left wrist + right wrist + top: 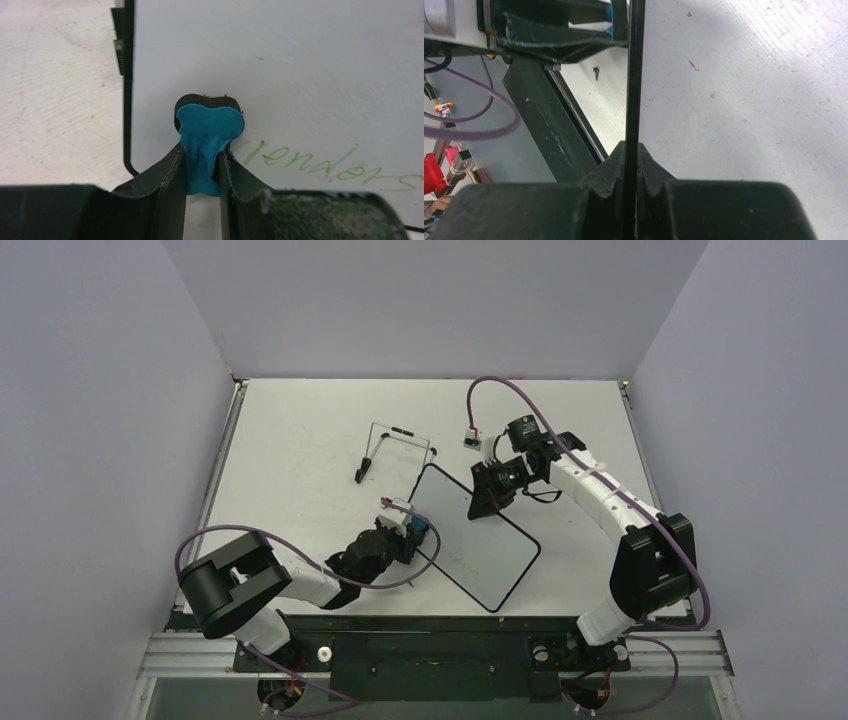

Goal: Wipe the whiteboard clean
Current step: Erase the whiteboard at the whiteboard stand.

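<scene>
Whiteboard (480,540): being steadied for wiping, right jaws clamped tight on its edge; left jaws pinching eraser (209,131) beside writing (325,162).

From where I stand I count one table (300,440), and on it one whiteboard (490,550), one silver wire stand (395,445) and one blue eraser (210,135). There are two robot arms (300,585), so two grippers: the left gripper (204,160) and the right gripper (631,150). The board carries one line of green handwriting (325,162). There are two purple cables (195,545), one per arm.
</scene>
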{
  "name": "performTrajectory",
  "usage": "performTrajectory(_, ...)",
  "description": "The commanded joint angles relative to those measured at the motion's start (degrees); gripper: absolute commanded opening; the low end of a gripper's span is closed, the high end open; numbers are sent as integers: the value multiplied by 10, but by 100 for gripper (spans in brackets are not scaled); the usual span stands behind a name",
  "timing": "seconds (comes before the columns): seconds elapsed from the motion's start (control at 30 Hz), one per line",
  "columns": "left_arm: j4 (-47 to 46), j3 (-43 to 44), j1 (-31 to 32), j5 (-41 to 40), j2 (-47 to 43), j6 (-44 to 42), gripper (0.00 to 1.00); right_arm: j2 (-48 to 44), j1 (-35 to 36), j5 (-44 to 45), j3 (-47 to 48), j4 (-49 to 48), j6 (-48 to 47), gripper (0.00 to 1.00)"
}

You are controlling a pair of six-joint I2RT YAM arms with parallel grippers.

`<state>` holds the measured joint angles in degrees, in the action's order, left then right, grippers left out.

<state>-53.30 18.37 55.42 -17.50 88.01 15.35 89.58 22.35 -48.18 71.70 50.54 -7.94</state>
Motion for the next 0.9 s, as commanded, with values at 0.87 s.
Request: performTrajectory(0.87,60,3,-46,-2,-41,38,0,-32,6,-62,5,-9,-1,0)
